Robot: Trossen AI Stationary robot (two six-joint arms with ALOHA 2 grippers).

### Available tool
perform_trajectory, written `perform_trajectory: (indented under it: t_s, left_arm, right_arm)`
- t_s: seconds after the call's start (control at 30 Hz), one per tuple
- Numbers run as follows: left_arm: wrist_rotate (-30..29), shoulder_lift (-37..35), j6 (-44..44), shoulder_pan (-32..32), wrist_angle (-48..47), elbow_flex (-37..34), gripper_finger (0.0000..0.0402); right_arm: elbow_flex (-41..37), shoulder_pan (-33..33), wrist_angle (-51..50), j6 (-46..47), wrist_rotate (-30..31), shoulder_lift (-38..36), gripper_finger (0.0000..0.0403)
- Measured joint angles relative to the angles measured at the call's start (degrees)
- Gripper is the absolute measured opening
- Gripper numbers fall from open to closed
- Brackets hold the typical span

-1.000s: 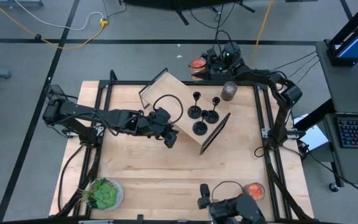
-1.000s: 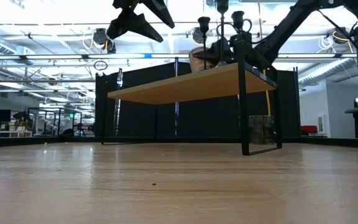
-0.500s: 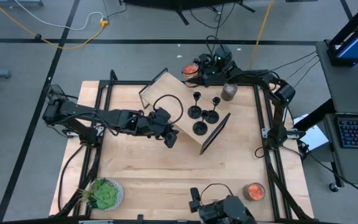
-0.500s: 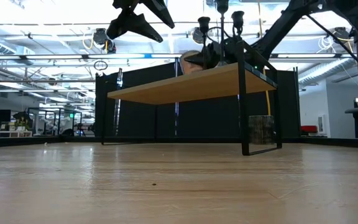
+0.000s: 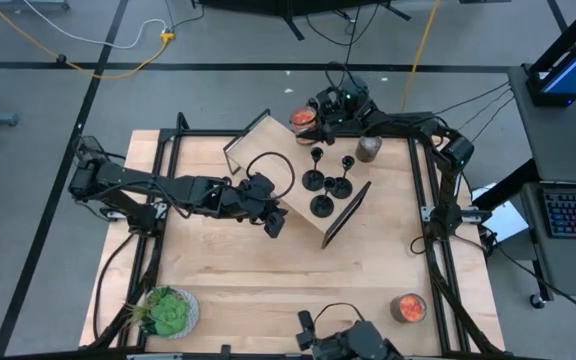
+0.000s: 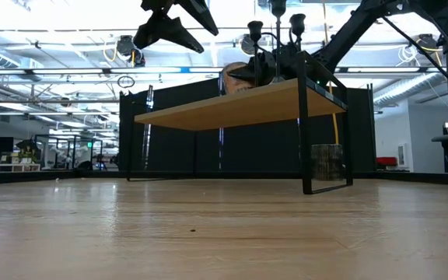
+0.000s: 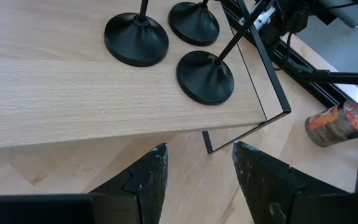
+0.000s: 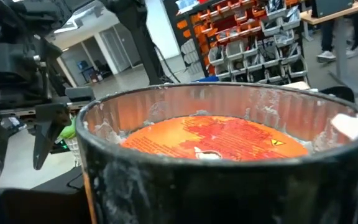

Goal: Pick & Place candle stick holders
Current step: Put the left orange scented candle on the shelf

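Observation:
Three matte-black candle stick holders [image 5: 321, 205] [image 5: 313, 180] [image 5: 339, 186] stand on their round bases on a raised wooden shelf [image 5: 258, 140]. Their bases show in the left wrist view [image 7: 135, 40] [image 7: 193, 23] [image 7: 205, 76]. My left gripper [image 5: 273, 215] is open and empty at the shelf's near-left edge, short of the holders; it also shows in the left wrist view [image 7: 197, 180]. My right gripper [image 5: 323, 110] is at the table's far edge, shut on a round jar with an orange-red top [image 5: 303, 120], which fills the right wrist view [image 8: 216, 143]. My right gripper holds the round jar by its side wall [image 8: 166, 186], coming level from the table's right. The jar hides the fingers in the right wrist view. The jar sits about upright, orange-red top up, at shelf-top height [image 6: 236, 78], clear of the table.
A grey cylindrical jar [image 5: 368, 148] stands at the table's far right, next to the shelf. A second jar with an orange-red top [image 5: 408, 306] is near the front right. A green plant [image 5: 168, 310] stands at the front left. A dark device with a cable [image 5: 343, 345] is at the near edge.
My right gripper has carried the orange-topped jar along the far edge toward the table's left and slightly nearer, to the shelf's far corner. The dark device at the near edge has shifted left.

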Motion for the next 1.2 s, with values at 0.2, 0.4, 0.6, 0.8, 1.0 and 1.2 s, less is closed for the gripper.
perform_trajectory:
  t_s: [0.2, 0.4, 0.6, 0.8, 1.0, 1.2]
  left_arm:
    - [0.0, 0.0, -0.3, 0.0, 0.0, 0.0, 0.0189]
    - [0.0, 0.0, -0.3, 0.0, 0.0, 0.0, 0.0189]
    - [0.0, 0.0, -0.3, 0.0, 0.0, 0.0, 0.0189]
    - [0.0, 0.0, -0.1, 0.0, 0.0, 0.0, 0.0189]
    - [0.0, 0.0, -0.2, 0.0, 0.0, 0.0, 0.0189]
    - [0.0, 0.0, -0.2, 0.0, 0.1, 0.0, 0.0189]
  right_arm:
    - [-0.1, 1.0, -3.2, -2.9, 1.6, 0.0, 0.0334]
    - [-0.1, 2.0, -3.3, -3.8, 4.8, 0.0, 0.0334]
    - [-0.1, 2.1, -3.5, -3.9, 7.1, 0.0, 0.0334]
    - [-0.1, 4.0, -4.2, -4.9, 10.3, 0.0, 0.0334]
    - [-0.1, 5.3, -5.2, -7.4, 10.3, 0.0, 0.0334]
    - [-0.1, 5.4, -7.1, -9.8, 12.1, 0.0, 0.0334]
